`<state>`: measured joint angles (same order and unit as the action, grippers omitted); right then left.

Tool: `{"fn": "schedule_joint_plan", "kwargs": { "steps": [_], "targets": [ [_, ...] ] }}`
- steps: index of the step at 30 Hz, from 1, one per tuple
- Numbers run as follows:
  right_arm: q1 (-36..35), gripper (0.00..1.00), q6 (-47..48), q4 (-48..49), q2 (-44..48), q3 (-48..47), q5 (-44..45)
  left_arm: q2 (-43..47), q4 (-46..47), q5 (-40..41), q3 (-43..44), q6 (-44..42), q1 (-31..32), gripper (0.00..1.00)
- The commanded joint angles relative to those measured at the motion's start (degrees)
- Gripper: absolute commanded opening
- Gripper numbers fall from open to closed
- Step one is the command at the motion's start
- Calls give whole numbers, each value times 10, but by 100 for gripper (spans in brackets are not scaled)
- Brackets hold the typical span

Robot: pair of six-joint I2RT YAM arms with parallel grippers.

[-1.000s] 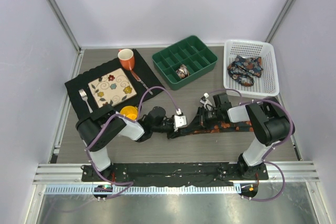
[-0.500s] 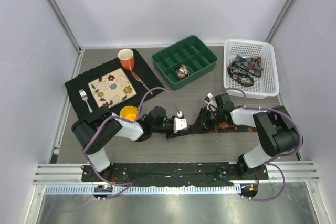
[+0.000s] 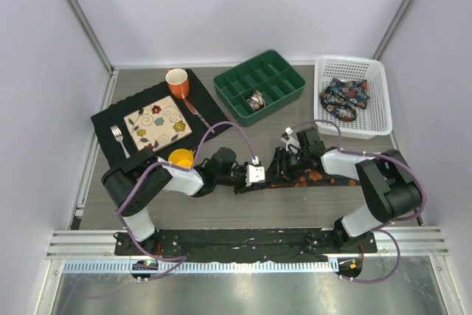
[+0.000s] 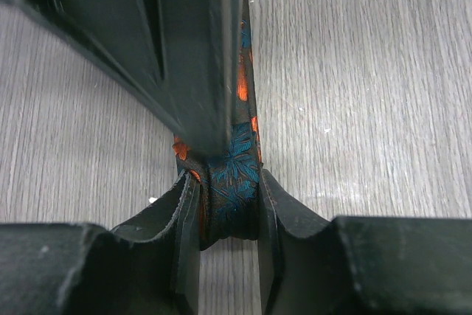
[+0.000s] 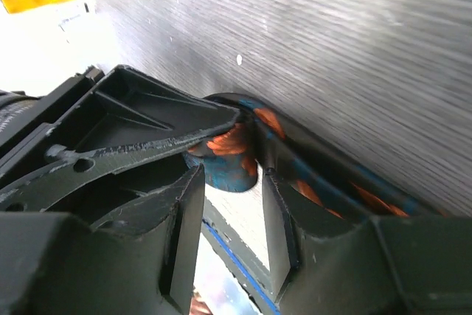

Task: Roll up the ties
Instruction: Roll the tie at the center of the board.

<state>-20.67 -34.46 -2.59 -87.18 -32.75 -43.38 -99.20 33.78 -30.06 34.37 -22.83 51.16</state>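
One of the ties (image 3: 317, 178), dark with orange and blue print, lies as a strip across the near table. Its left end is wound into a small coil (image 4: 230, 182). My left gripper (image 3: 256, 175) is shut on that coil, whose blue leaf print shows between the pads (image 4: 226, 186). My right gripper (image 3: 285, 154) faces it from the right. In the right wrist view it (image 5: 230, 182) stands open just short of the coil (image 5: 230, 158), with the coil's end showing between its fingertips. The strip (image 5: 332, 189) runs past the outside of its right finger.
A green compartment tray (image 3: 284, 79) holds one rolled tie (image 3: 257, 99). A white basket (image 3: 369, 116) holds more loose ties (image 3: 344, 97). At left, a black placemat (image 3: 110, 119) carries a floral plate (image 3: 157, 123), fork (image 3: 118, 139) and orange mug (image 3: 177, 82). A yellow cup (image 3: 181, 158) sits by the left arm.
My right gripper has opened and let go of the tie. The left gripper has kept its grip on the coiled end.
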Motion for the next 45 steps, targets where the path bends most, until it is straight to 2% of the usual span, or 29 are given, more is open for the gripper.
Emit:
{"fn": "schedule_joint_plan", "kwargs": {
  "steps": [1,3,6,7,9,10,13,14,16,17,18,20,29,31,34,39,41,42,44,45],
  "targets": [
    [-21,42,20,1,-22,-32,8,-28,-85,9,1,-20,3,23],
    [-24,41,26,-4,-36,-34,14,-28,-89,7,3,-24,3,23],
    [-27,30,33,-8,-49,-36,26,-28,-92,7,3,-24,3,24],
    [-27,16,34,-14,-52,-40,29,-28,-93,8,3,-25,3,24],
    [-27,1,47,-33,-55,-43,42,-27,-93,11,3,-25,3,26],
    [-27,1,48,-40,-55,-43,50,-26,-92,12,2,-24,2,28],
    [-27,1,61,-73,-58,-43,86,-16,-71,16,-4,-1,-7,45],
    [-27,1,66,-92,-62,-43,96,-12,-38,5,-13,25,-21,53],
    [-27,1,71,-106,-69,-42,122,-3,0,-18,-29,45,-36,60],
    [-27,1,71,-118,-74,-42,130,5,33,-35,-33,57,-45,72],
    [-25,1,71,-125,-78,-44,147,8,50,-41,-38,73,-48,75],
    [-26,1,75,-148,-101,-53,166,12,91,-53,-47,88,-51,78],
    [-26,1,62,-205,-143,-69,229,-29,166,-83,-41,123,-50,78],
    [-26,1,62,-208,-139,-65,233,-43,169,-83,-36,120,-48,77],
    [-26,1,69,-201,-137,-61,221,-61,175,-76,-34,113,-45,68],
    [-26,1,77,-154,-126,-62,176,-61,174,-61,-34,102,-41,41],
    [-26,3,70,-128,-120,-68,152,-42,145,-54,-42,88,-42,30],
    [-26,11,67,-122,-114,-70,134,-31,126,-48,-45,68,-42,27],
    [-27,20,50,-97,-86,-66,120,-1,79,-47,-59,53,-44,21],
    [-25,29,41,-88,-74,-60,110,7,67,-48,-64,44,-44,20]
  ]
}}
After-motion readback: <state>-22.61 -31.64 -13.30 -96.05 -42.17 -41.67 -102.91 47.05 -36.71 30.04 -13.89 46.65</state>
